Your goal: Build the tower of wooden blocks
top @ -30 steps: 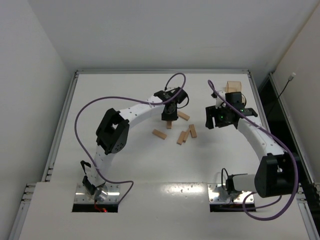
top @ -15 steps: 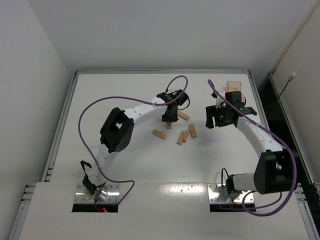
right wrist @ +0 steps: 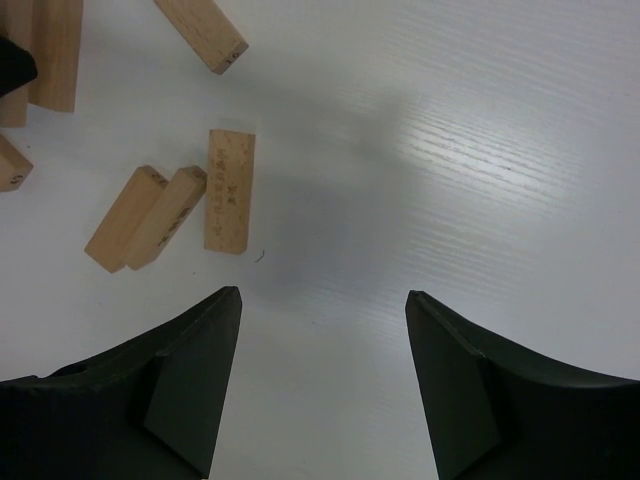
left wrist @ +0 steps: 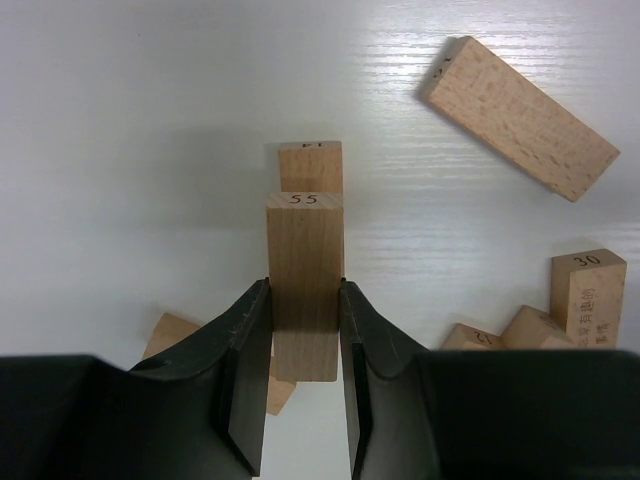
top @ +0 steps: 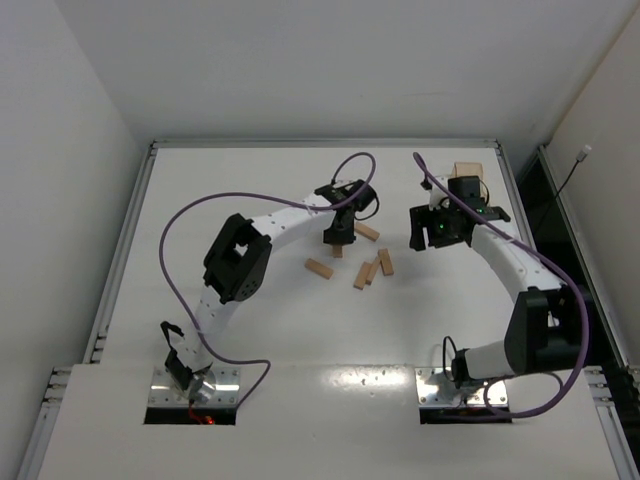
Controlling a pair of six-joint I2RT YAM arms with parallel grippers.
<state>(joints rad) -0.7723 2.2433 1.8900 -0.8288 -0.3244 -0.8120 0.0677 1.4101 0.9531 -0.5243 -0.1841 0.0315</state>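
Left end effector (left wrist: 304,292): pinching a plain light-tan wooden block marked 55 (left wrist: 305,245) across its long side faces, at the centre of the left wrist view.
Wood block tower: not yet standing. A second light-tan wooden block (left wrist: 311,163) lies just beyond the gripped one; whether they touch cannot be told.
Right end effector (right wrist: 322,300): spread, over bare white worktop (right wrist: 500,150).
Loose tan wooden blocks (right wrist: 229,190): upper left of the right wrist view.
Handling (judged): light, rigid, smooth-faced. Best gripped mid-length on the flat sides, as a stack would topple at a nudge.

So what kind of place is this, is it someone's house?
Probably a robot test booth, not a home: a white table walled in by plain white panels, a left arm and a right arm bolted at its near edge, and wood blocks to practise with.
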